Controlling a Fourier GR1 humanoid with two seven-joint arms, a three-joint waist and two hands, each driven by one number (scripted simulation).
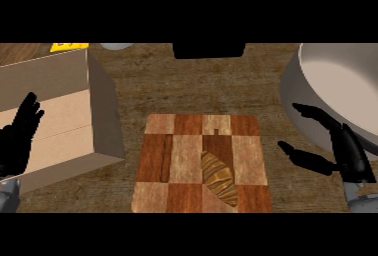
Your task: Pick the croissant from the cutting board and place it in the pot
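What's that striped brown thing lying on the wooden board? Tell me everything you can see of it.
It is the croissant: a long, pointed pastry, golden brown with darker bands running across it. It lies flat on the cutting board, a checkered board of light and reddish wood squares, in the board's lower right part, slanting so that its lower tip points toward the board's bottom right corner. Only the board touches it. The right robot hand is off to its right, open and apart from it.

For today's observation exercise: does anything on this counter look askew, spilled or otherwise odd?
Nothing stands out. The croissant lies whole on the cutting board, which sits square on the counter. The pot stands upright at the right, with no spill visible. Both the left hand and right hand are open.
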